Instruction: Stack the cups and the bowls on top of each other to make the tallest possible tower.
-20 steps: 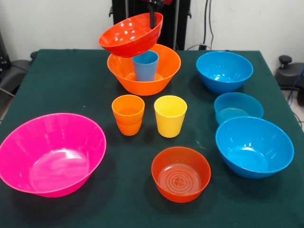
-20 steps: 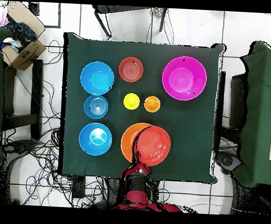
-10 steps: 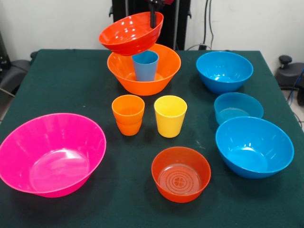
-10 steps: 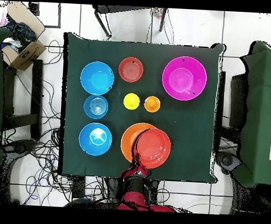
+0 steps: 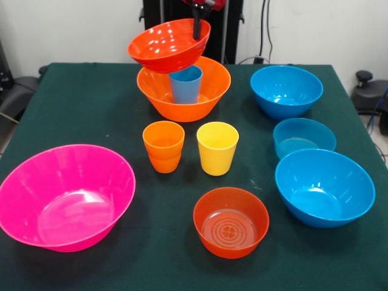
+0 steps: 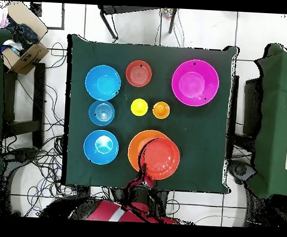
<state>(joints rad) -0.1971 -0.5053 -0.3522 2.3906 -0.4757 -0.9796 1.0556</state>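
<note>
The tower [image 5: 183, 88] sits at the upper middle of the front view: the big orange bowl [image 5: 206, 97] on the green surface [image 5: 91, 103] with the blue cup [image 5: 186, 83] upright inside it. The pincer [image 5: 196, 27] is clamped on the rim of a red-orange bowl [image 5: 168, 44], holding it tilted in the air above and slightly left of the cup.

By my reading the build is barely begun. The pink bowl [image 5: 63, 195], orange cup [image 5: 163, 146], yellow cup [image 5: 217, 148], second red-orange bowl [image 5: 231, 222] and three blue bowls [image 5: 324, 187] all wait apart.

The tower stands near the surface's far edge, with open cloth on its left.
</note>
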